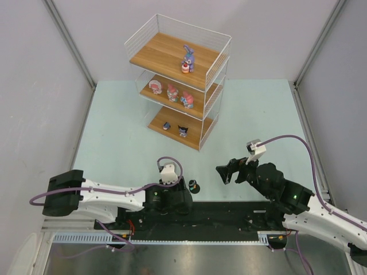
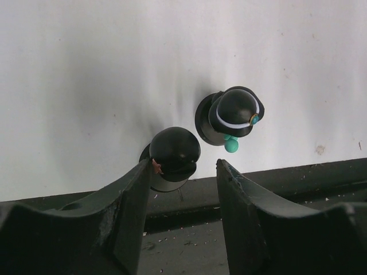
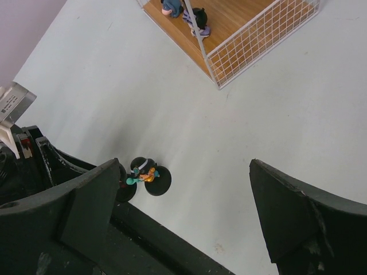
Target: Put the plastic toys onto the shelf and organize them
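Jaws of left gripper (image 2: pixel 184 165) straddle 1 edge-side toy (image 2: pixel 175 150).

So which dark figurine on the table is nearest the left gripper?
The plain black one, beside the left gripper's finger; the white-banded one stands farther out.

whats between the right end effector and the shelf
Only bare table lies between the right end effector and the shelf; the top view shows it.

- White wire shelf (image 1: pixel 157 54), standing upright.
- Purple-blue bunny (image 1: pixel 187 59) upright on top board.
- Three pink-and-white figurines (image 1: pixel 172 91) on middle board, two toys (image 1: pixel 183 131) on bottom.
- Two dark-haired figurines (image 2: pixel 235 112) on black bases, well in front.
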Tool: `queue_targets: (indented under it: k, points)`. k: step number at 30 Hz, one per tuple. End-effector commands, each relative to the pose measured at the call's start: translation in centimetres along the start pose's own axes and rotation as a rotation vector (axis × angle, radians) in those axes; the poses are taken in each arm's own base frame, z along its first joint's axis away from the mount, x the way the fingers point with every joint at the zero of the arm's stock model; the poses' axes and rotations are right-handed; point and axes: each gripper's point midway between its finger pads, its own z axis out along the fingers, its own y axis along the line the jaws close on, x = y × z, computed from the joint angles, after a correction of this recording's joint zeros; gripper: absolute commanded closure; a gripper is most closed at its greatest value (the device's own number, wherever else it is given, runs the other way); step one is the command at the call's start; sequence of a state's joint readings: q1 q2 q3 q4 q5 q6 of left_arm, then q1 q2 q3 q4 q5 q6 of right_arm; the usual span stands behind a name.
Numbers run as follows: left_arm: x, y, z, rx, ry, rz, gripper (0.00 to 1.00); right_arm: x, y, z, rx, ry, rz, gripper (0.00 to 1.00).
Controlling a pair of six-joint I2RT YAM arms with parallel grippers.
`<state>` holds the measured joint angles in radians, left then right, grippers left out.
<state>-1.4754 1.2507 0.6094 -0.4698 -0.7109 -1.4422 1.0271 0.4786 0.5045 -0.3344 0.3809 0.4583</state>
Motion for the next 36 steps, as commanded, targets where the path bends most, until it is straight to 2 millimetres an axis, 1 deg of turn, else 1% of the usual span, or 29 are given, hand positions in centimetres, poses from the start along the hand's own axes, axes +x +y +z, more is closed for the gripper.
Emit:
queue_targets:
  k: [1, 7, 18, 27, 36]
  points:
    - [-0.9, -0.8, -0.1, -0.016, -0.043, -0.053, 0.46, -0.4, 0.1, 0.0, -0.015, -0.015, -0.002, 0.0]
    - [-0.7, -0.5, 0.1, -0.033, -0.043, -0.05, 0.49, -0.3, -0.1, 0.0, -0.014, -0.017, 0.001, 0.01]
    - [-0.6, -0.1, 0.3, -0.046, -0.05, -0.065, 0.49, 0.0, -0.1, 0.1, -0.022, -0.008, 0.008, 0.0]
    - [-1.1, -1.1, 0.3, -0.03, -0.065, -0.073, 0.51, 0.1, -0.3, 0.1, -0.019, -0.002, 0.008, 0.0]
    - [-0.9, -1.2, 0.7, -0.047, -0.066, -0.059, 0.53, 0.1, -0.4, 0.1, -0.014, -0.002, 0.009, 0.0]
